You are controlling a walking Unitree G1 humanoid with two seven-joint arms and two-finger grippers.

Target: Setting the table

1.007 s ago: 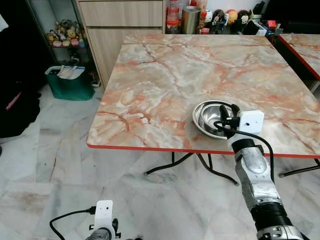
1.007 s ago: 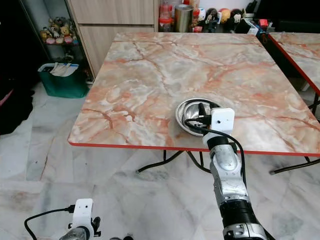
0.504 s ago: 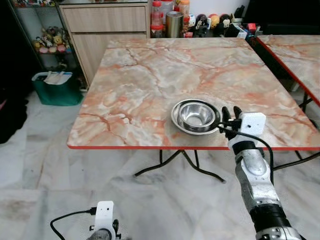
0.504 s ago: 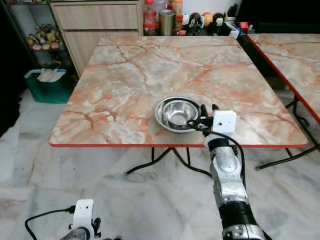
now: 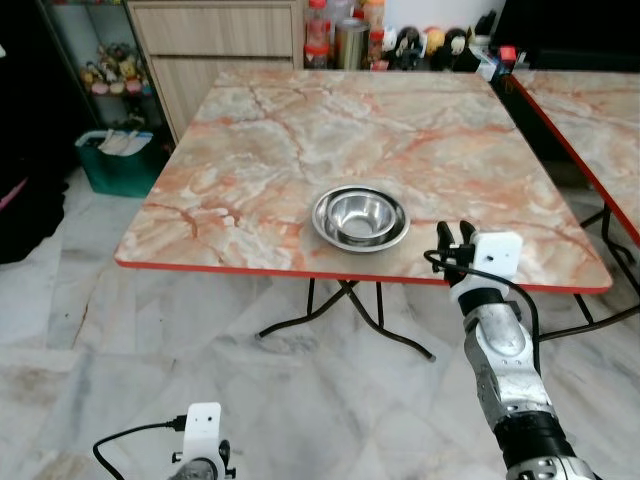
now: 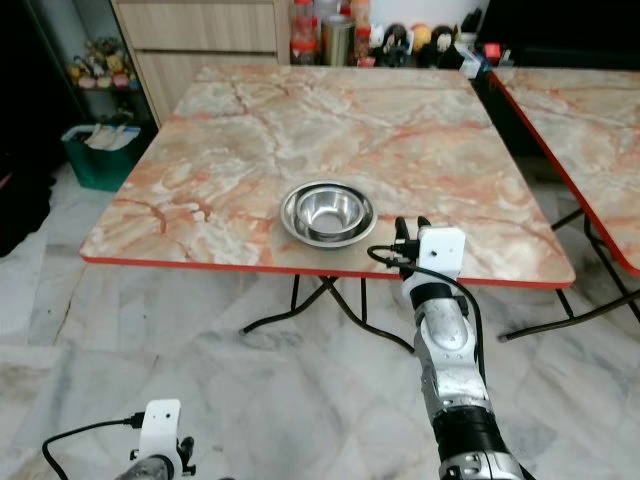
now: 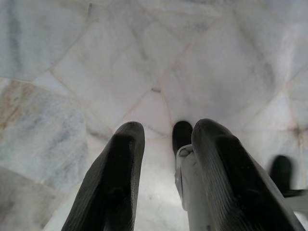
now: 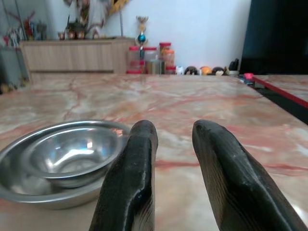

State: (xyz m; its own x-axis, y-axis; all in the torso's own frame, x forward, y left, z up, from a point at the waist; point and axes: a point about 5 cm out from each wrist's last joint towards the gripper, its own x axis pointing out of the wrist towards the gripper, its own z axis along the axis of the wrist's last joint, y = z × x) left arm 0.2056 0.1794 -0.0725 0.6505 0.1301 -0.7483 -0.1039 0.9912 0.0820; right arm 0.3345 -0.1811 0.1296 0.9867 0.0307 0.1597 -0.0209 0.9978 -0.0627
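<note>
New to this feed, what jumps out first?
The pink-veined marble table with a red edge, and near its front edge two steel bowls nested one inside the other. The right gripper hangs open just off the table's front edge, right of the bowls, touching nothing. The left gripper hangs low over the marble floor.

Our right arm (image 5: 505, 360) was silver metal with a black cuff, a white camera box (image 5: 497, 252), a looping black cable (image 5: 528, 305) and ribbed black fingers (image 8: 129, 187).
</note>
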